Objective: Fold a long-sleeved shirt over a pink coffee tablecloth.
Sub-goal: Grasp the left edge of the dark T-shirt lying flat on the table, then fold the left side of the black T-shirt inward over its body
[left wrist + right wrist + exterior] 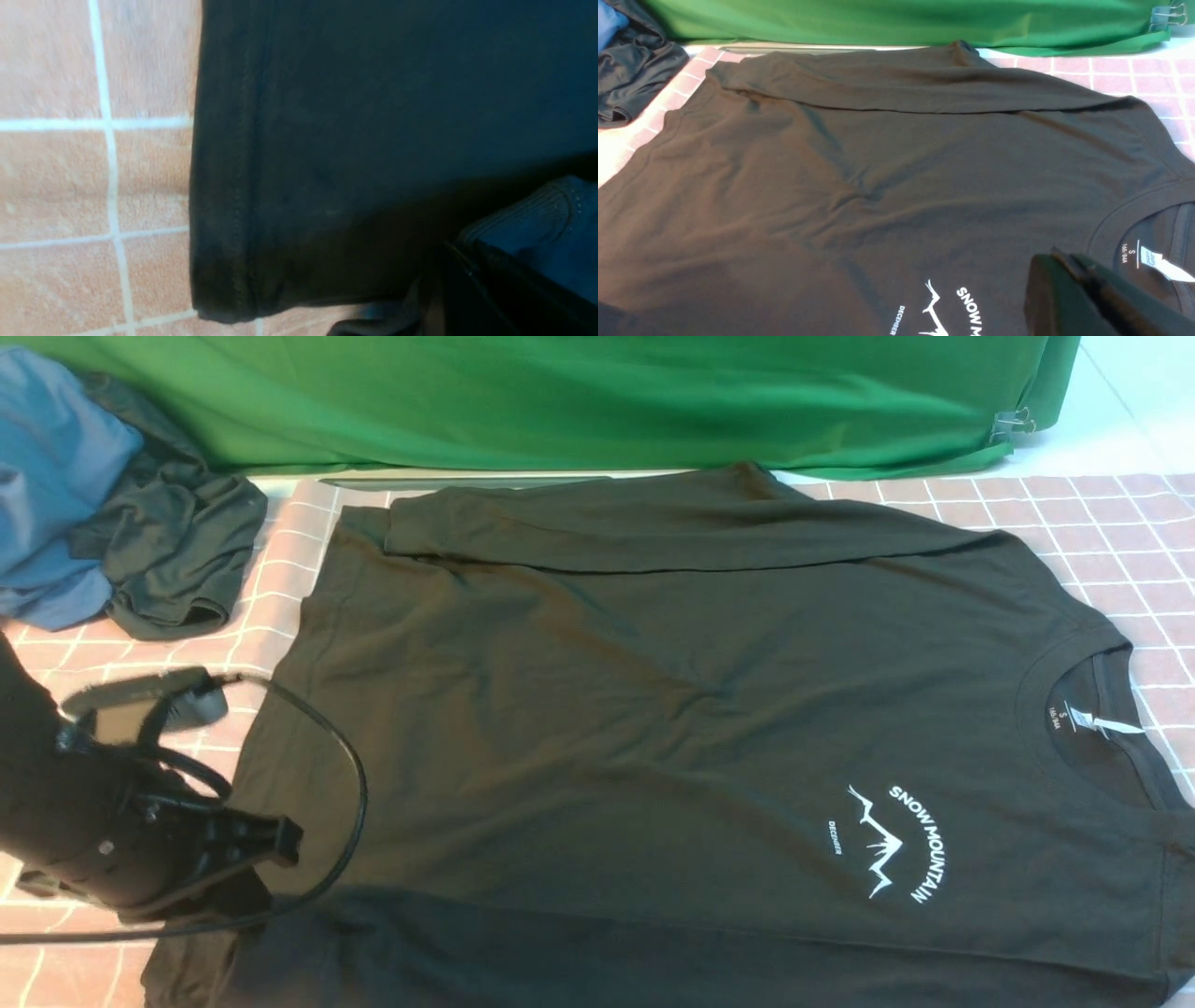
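The long-sleeved shirt point(653, 709) lies flat, chest up, on the pink coffee tablecloth point(1102, 523) that covers the tabletop. Its collar points to the robot's right and its hem to the left. The far sleeve is folded across the upper body, and the white mountain print point(896, 840) sits near the collar, beside the neck label point(1106, 723).

The left fingers point(490, 289) are down at the near left corner of the shirt, just beside the hem. They are closed tight on the ribbed cuff point(537, 219) of the near sleeve (only one finger shows in the wrist view).

The right fingers point(1064, 298) are pressed together with nothing between them, above the chest near the collar.

A smaller dark garment point(168, 541) and a blue cloth point(47, 476) sit bunched at the far left, with green fabric point(560, 392) along the back.
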You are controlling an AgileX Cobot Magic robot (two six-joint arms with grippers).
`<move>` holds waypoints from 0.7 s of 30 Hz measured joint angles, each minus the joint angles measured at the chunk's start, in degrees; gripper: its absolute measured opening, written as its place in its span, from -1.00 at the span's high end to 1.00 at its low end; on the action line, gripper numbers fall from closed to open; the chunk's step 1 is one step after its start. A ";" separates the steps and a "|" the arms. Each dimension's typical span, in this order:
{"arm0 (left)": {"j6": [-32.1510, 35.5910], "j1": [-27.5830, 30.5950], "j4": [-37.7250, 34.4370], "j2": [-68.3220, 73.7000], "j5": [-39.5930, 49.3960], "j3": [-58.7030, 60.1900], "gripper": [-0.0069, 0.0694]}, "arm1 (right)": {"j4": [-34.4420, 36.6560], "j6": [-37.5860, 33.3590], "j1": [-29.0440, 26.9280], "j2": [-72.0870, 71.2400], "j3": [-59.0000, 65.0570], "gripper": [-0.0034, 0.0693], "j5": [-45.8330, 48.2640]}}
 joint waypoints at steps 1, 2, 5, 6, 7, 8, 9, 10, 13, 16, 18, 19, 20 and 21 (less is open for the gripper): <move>0.00 0.00 -0.07 -0.40 0.22 -0.46 0.74 | 0.00 0.00 0.00 0.00 0.00 0.80 0.00; -0.06 0.00 -0.18 -1.29 0.84 -1.93 0.74 | 0.00 0.00 0.00 0.00 0.00 0.80 0.00; -1.26 0.00 -0.28 -1.84 1.86 -5.11 0.74 | 0.00 0.00 0.00 0.00 0.00 0.80 -0.04; -2.11 0.00 -0.36 -1.84 2.02 -6.55 0.74 | 0.00 0.00 0.00 0.00 0.00 0.80 -0.12; -2.97 0.00 -0.41 -1.84 2.02 -8.09 0.74 | 0.00 0.00 0.00 0.00 0.00 0.80 -0.20; -3.80 0.00 -0.41 -1.84 2.02 -9.72 0.74 | 0.00 0.00 0.00 0.00 0.00 0.80 -0.26; -3.91 0.00 -0.41 -1.84 1.94 -10.37 0.74 | 0.00 0.00 0.00 0.00 0.00 0.80 -0.26; -4.54 0.00 -0.41 -1.84 1.80 -12.73 0.74 | 0.00 0.00 0.00 0.00 0.00 0.80 -0.39; -5.08 -0.06 -0.36 -1.66 1.53 -17.49 0.74 | 0.00 0.00 0.00 0.00 0.00 0.80 -0.39; -6.11 -0.06 -0.08 -0.13 1.53 -22.27 0.74 | 0.00 0.00 0.00 0.00 0.00 0.80 -0.46; -6.83 -0.06 0.05 1.50 1.78 -24.61 0.74 | 0.00 0.00 0.00 0.00 0.00 0.80 -0.59; -6.94 -0.06 0.05 1.73 1.78 -25.06 0.74 | 0.00 0.00 0.00 0.00 0.00 0.80 -0.59; -7.04 -0.10 0.00 3.59 1.78 -26.54 0.74 | 0.00 0.00 0.00 0.00 0.00 0.80 -0.65; -7.09 -0.10 0.07 4.62 1.78 -26.96 0.74 | 0.00 0.00 0.00 0.00 0.00 0.80 -0.73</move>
